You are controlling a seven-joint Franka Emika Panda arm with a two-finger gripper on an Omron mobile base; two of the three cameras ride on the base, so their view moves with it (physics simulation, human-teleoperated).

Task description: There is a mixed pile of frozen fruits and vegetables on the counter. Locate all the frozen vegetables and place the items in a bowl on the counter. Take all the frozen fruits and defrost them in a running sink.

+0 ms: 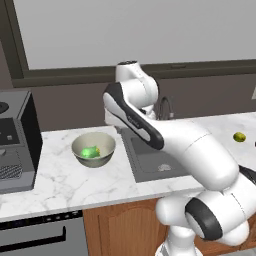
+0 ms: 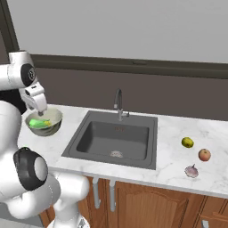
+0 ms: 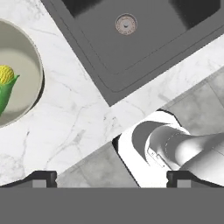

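Bowl: round, deep, pale beige-grey, upright on the counter, below and off to the side of the open gripper.

Green vegetable: bright green husk with a yellow lumpy tip, lying inside the bowl, off to the side of the gripper.

Sink: dark grey rectangular basin with round drain and curved faucet, next along the counter from the gripper, beyond the bowl.

Yellow-green fruit: small, round, on the counter past the sink, well apart from the gripper.

Red fruit: small, round, near the yellow-green one.

Pale pinkish-white vegetable: small, near the red fruit, toward the counter's front edge.
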